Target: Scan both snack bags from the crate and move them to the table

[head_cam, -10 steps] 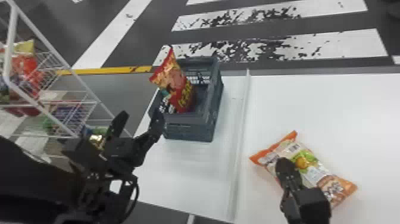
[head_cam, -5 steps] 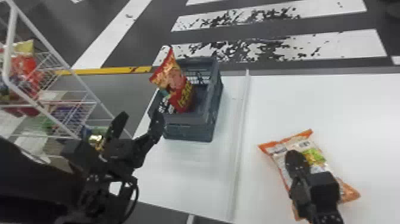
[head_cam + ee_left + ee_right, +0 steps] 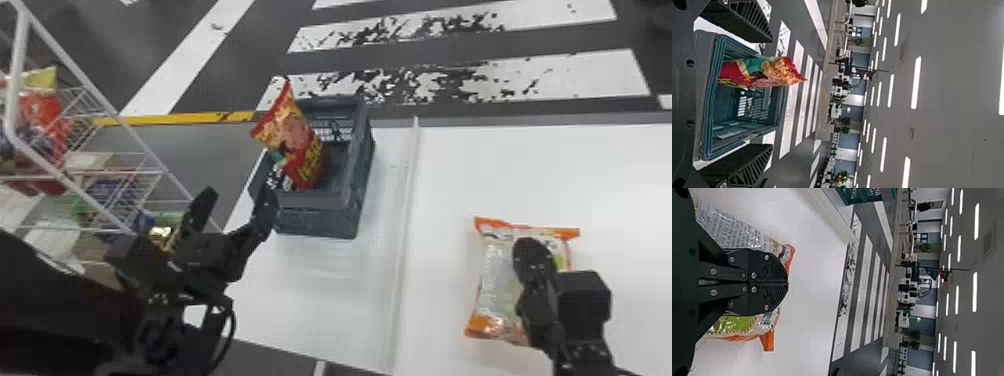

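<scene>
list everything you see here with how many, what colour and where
red snack bag: 1, red and yellow, upright in crate
orange-edged snack bag: 1, orange and white, flat on table
crate: 1, dark blue-grey, on table
table: white, under crate and orange-edged bag
strip: 1, whitish, along table between them
wire rack: 1, white, left of table
packets: several, mixed colours, on rack
floor: dark, white stripes, beyond table
yellow band: 1, beyond rack
ceiling lights: many, white, overhead
plants: several, green, far back
left arm: 1, black, lower left
left gripper: 1, black, open near crate
right gripper: 1, black, shut, over orange-edged bag
</scene>
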`<state>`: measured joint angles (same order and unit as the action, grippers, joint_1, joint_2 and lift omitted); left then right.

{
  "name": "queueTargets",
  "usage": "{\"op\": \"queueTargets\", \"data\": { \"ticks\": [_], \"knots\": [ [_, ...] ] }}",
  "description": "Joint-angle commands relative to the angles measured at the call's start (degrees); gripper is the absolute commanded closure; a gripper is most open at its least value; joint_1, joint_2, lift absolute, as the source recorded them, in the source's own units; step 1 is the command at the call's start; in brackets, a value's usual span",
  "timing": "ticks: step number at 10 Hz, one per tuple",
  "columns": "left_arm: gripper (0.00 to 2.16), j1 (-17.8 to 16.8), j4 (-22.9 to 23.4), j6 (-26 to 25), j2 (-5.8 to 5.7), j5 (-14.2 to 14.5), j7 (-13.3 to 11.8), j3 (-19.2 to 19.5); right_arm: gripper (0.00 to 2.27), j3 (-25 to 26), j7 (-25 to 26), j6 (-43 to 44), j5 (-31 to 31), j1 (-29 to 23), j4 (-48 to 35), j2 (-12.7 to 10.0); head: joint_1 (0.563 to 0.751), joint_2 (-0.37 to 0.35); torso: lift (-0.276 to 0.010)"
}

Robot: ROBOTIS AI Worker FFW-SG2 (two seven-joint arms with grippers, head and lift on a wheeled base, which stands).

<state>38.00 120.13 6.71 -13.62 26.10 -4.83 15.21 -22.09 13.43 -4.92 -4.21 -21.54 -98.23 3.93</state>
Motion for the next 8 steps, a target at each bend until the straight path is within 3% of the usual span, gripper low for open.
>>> {"op": "queueTargets", "data": {
  "ticks": [1, 4, 8],
  "knots": [
    [0.04, -0.6, -0.7, 0.2, 0.0, 0.0, 0.0, -0.5, 2.25, 0.5, -0.1, -0.7, 0.0, -2.8, -4.4, 0.3, 0.695, 0.35, -0.087],
    [0.04, -1.3, -1.3, 0.5, 0.0, -0.3, 0.1, -1.7, 2.25, 0.5, -0.6, -1.9, 0.3, -6.9, -8.9, 0.2, 0.695, 0.35, -0.087],
    [0.04, -0.9, -1.2, 0.7, -0.09, -0.4, 0.1, -1.6, 2.25, 0.4, -1.4, -1.0, 2.5, -3.8, -4.6, 0.2, 0.695, 0.35, -0.087]
  ]
}}
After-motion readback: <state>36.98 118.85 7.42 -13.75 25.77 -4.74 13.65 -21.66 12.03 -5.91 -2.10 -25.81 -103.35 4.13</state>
